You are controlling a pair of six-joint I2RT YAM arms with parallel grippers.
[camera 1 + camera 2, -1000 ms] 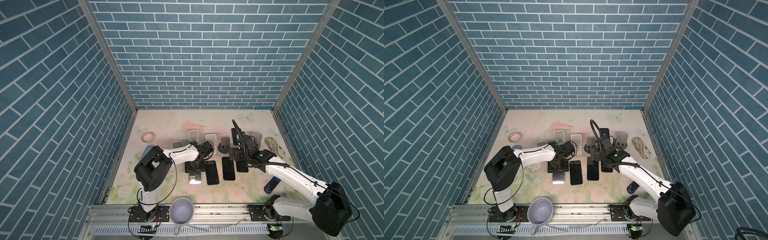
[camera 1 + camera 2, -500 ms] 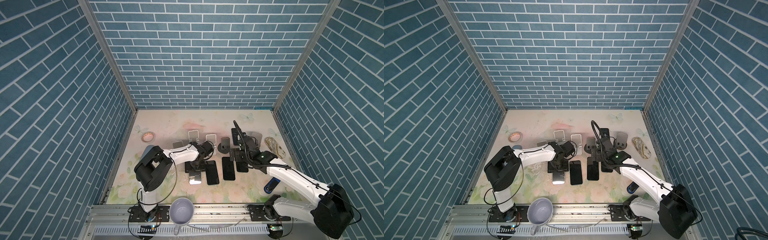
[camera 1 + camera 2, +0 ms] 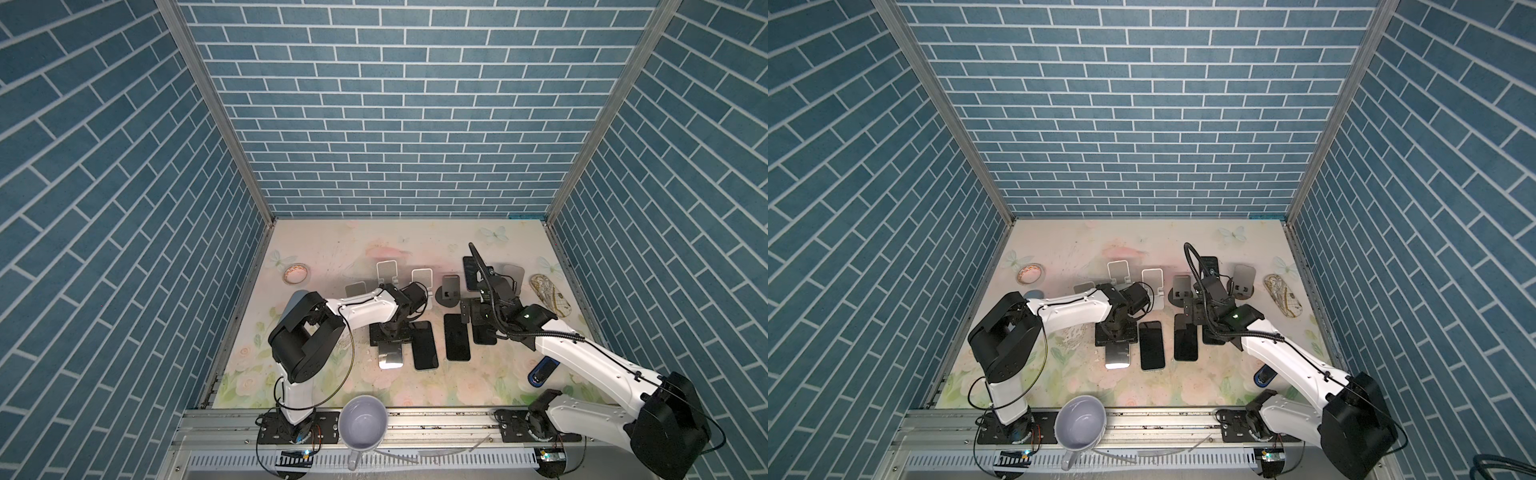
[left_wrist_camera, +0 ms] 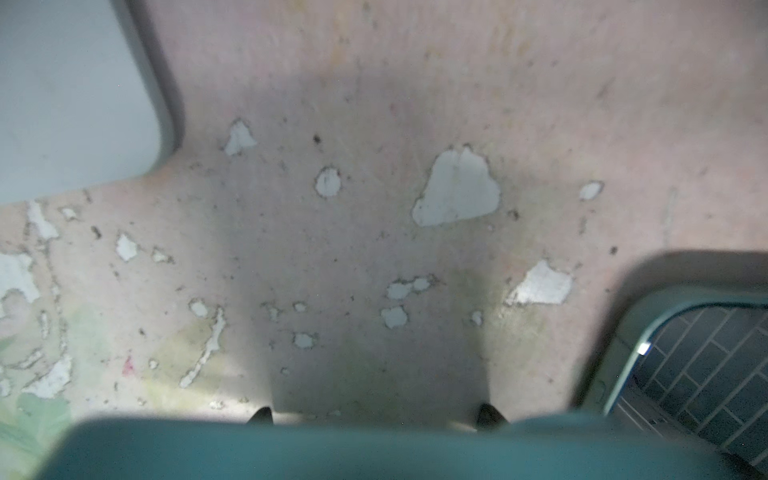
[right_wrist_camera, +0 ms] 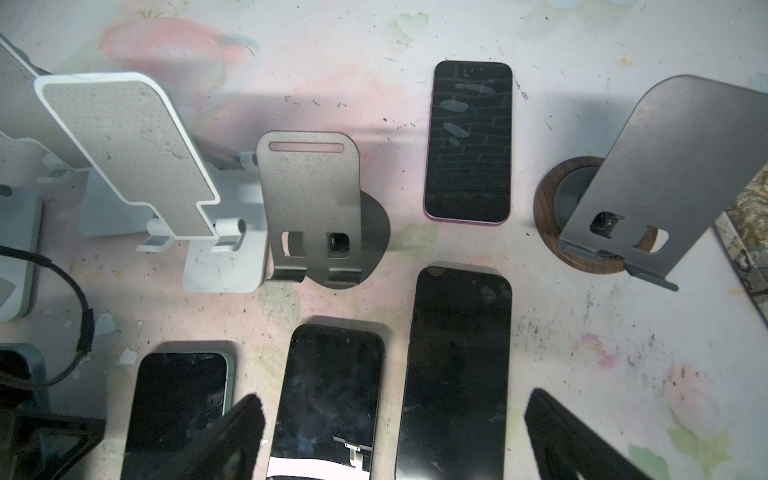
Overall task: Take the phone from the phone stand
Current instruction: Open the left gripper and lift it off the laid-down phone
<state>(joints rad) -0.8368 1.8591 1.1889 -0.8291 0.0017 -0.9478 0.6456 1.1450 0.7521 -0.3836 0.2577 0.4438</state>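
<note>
Left gripper (image 3: 390, 337): I had it low over the far end of the phone (image 3: 390, 357). Its fingertips (image 4: 260, 414) stood part way apart, but a teal blur hid them, so I couldn't tell whether they gripped anything.
Right gripper (image 5: 403, 436): it gaped wide with nothing in it, above the flat black phones (image 5: 457, 365).
Phone: it was off the stands, in front of the white stands (image 3: 356, 287) and just beside a dark phone (image 3: 424, 345).

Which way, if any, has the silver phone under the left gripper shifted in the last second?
No. The silver phone lies where it did, alongside the black phone with their near ends about level, same as a second ago.
</note>
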